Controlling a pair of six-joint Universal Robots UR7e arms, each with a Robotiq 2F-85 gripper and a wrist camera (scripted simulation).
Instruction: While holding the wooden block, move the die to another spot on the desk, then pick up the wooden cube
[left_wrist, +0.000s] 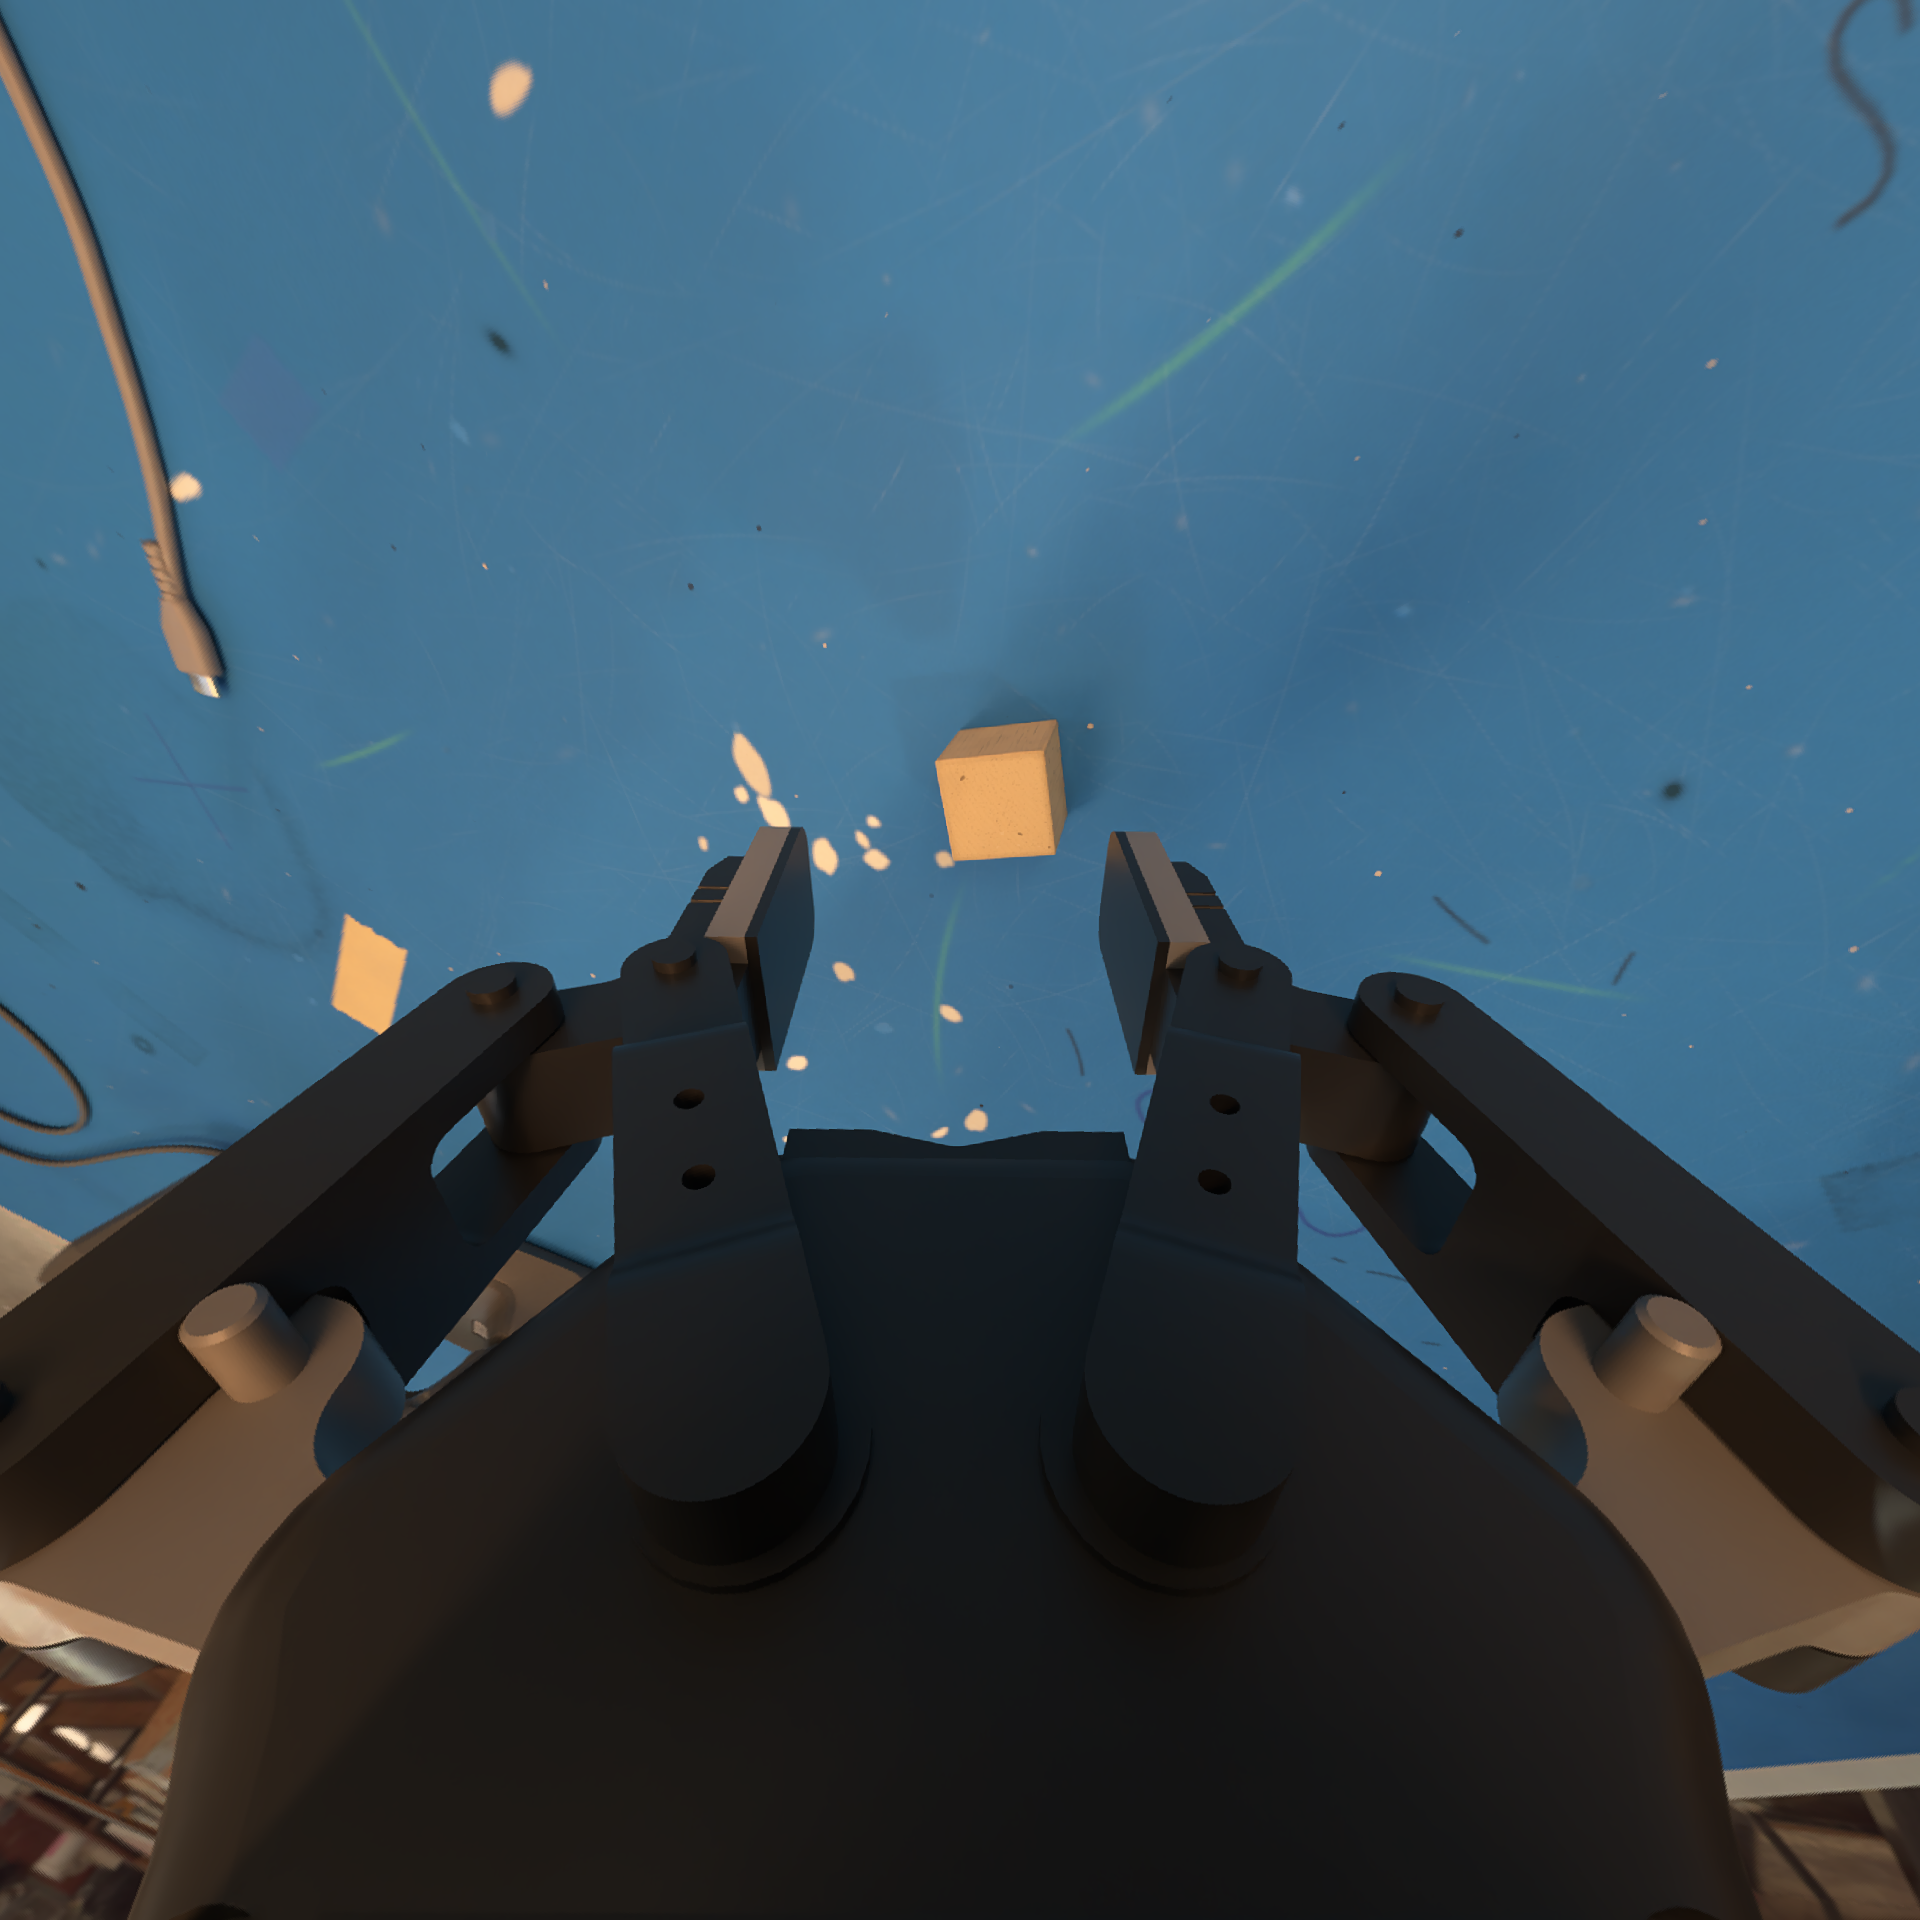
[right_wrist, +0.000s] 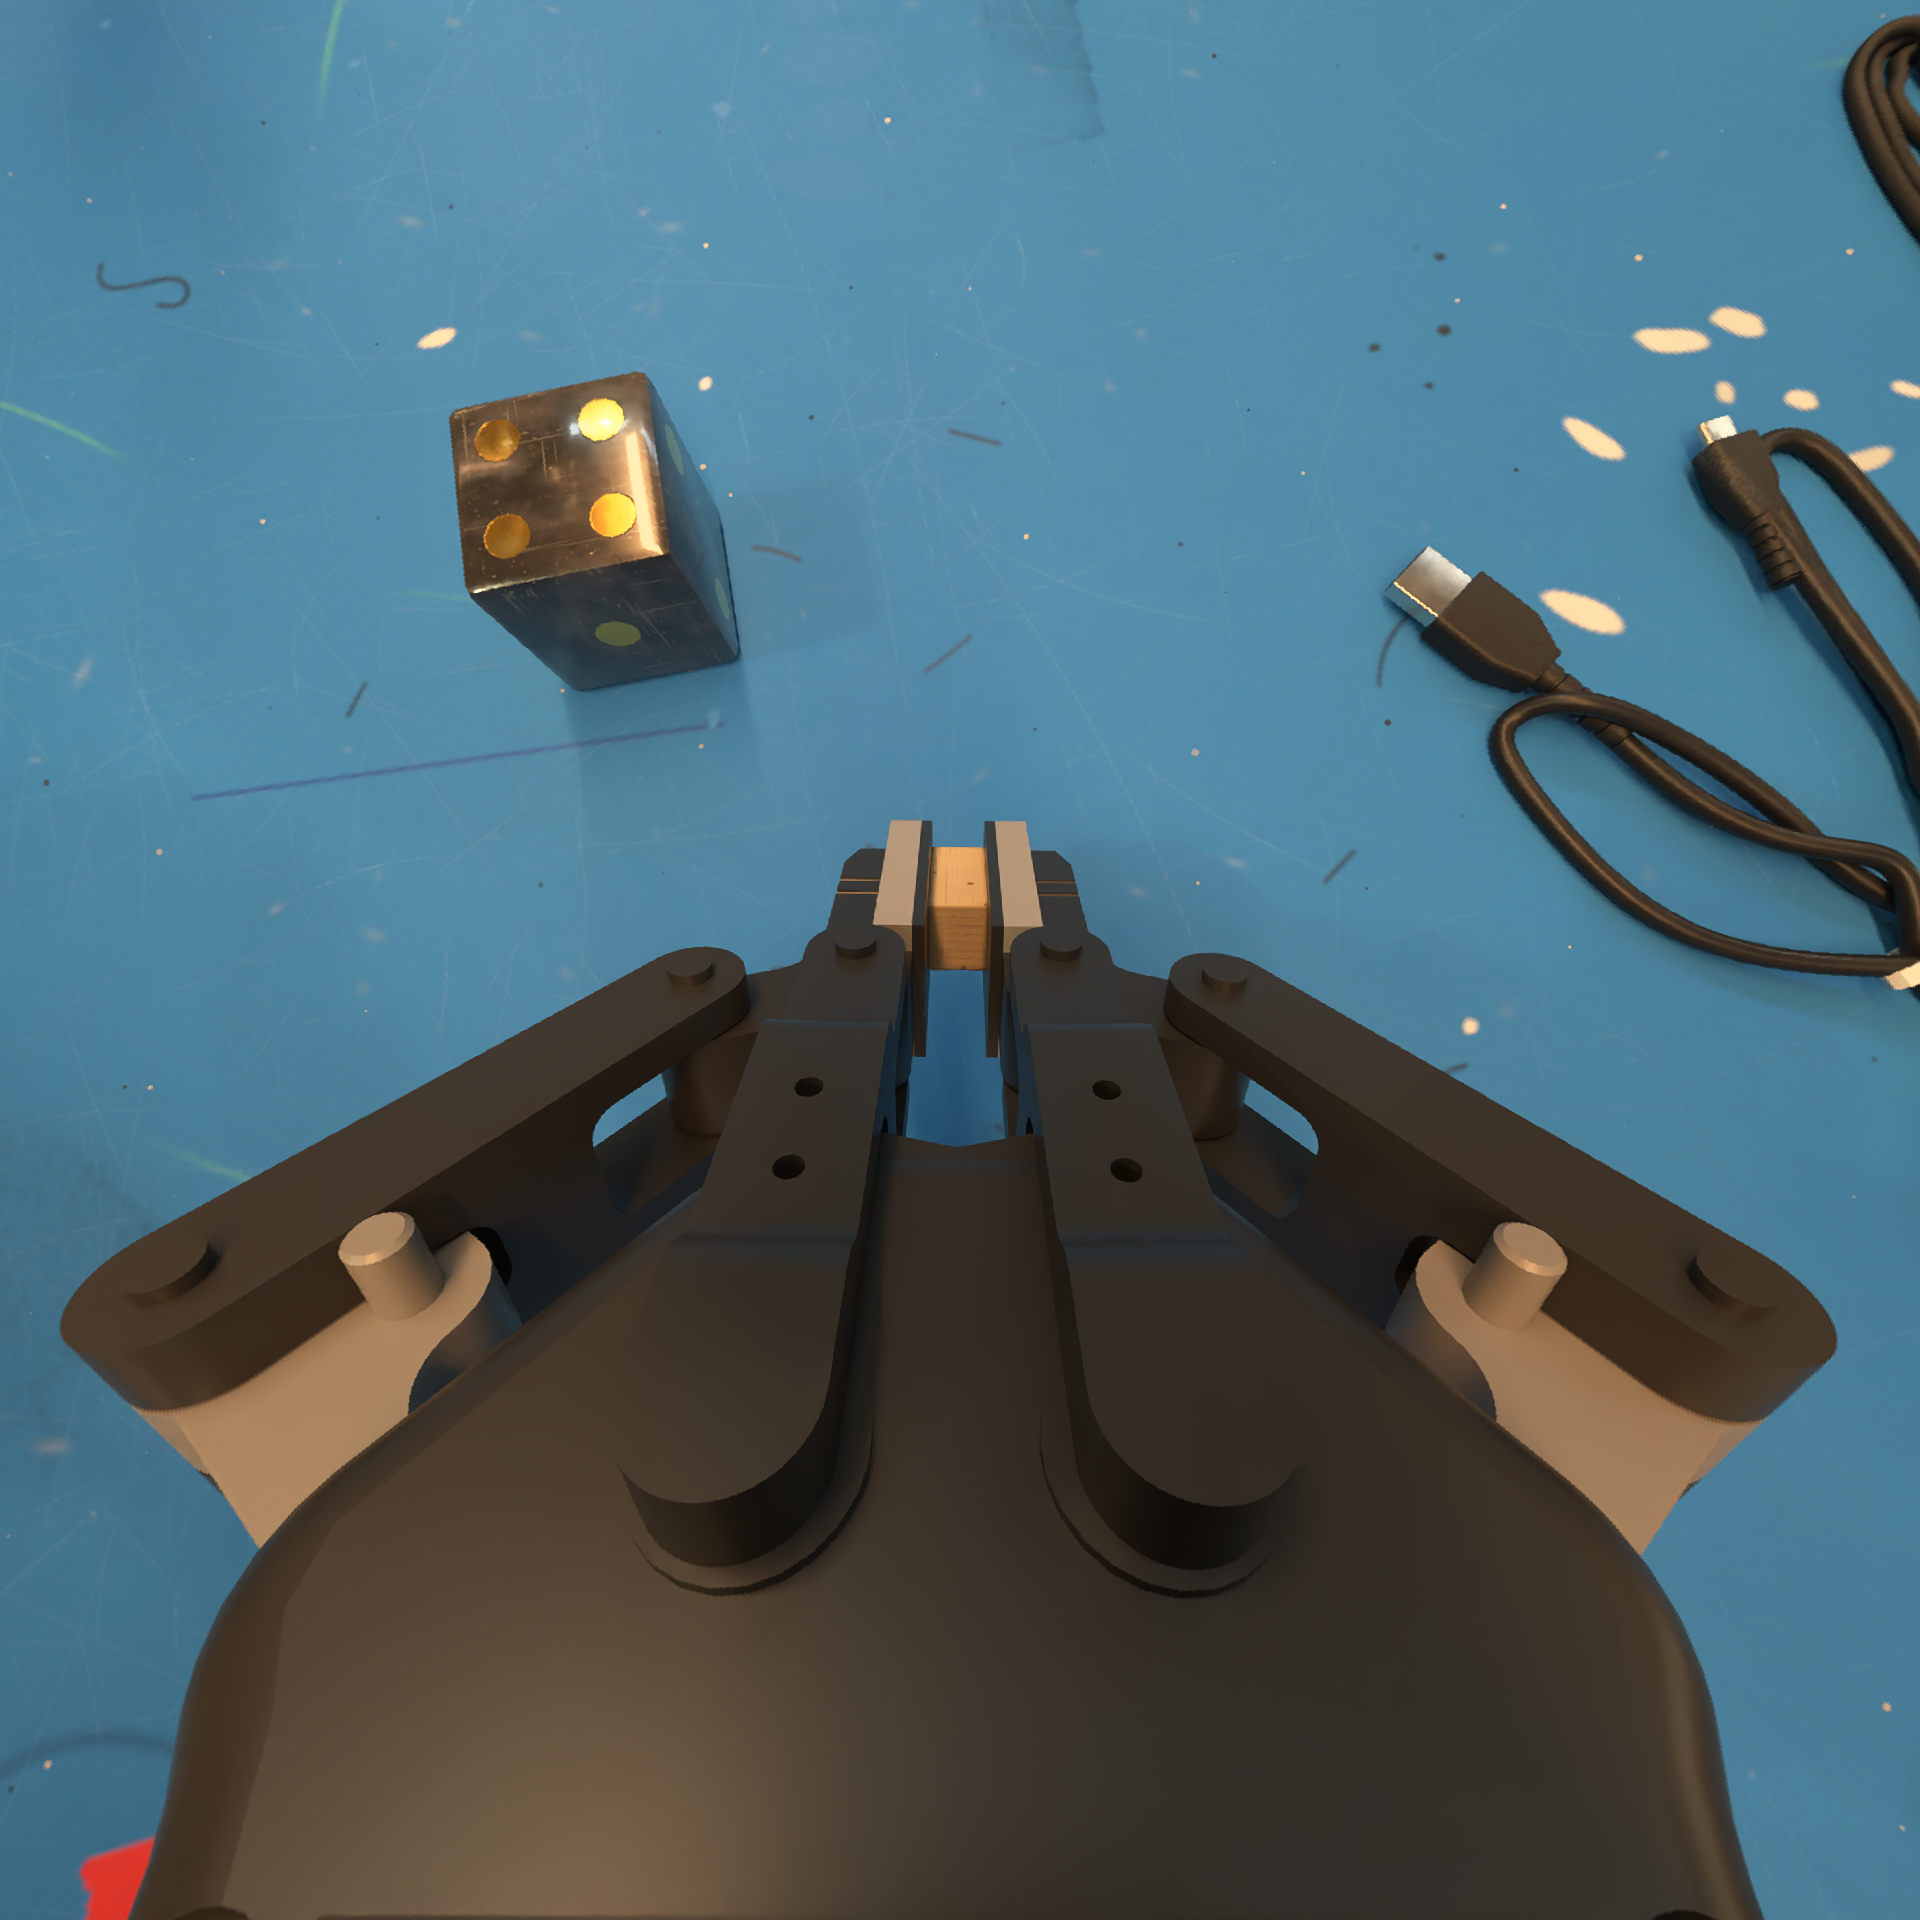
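While the right hand (right_wrist: 957, 871) grips a small wooden block (right_wrist: 957, 906), the black die (right_wrist: 592, 530) sits apart on the blue tabletop (right_wrist: 1143, 520). Spread wide, the left hand (left_wrist: 956, 883) hovers near the wooden cube (left_wrist: 1001, 790).

Blue desk (right_wrist: 1143, 520): die (right_wrist: 592, 530), cube (left_wrist: 1001, 792), cables (right_wrist: 1662, 748).

My left wrist camera looks steeply down my claw (left_wrist: 956, 862) at the worktop (left_wrist: 1351, 468); my right does likewise, closer.

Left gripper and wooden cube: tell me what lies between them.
Only bare blue desk with pale flecks separates the open left gripper from the wooden cube, per the left wrist view.
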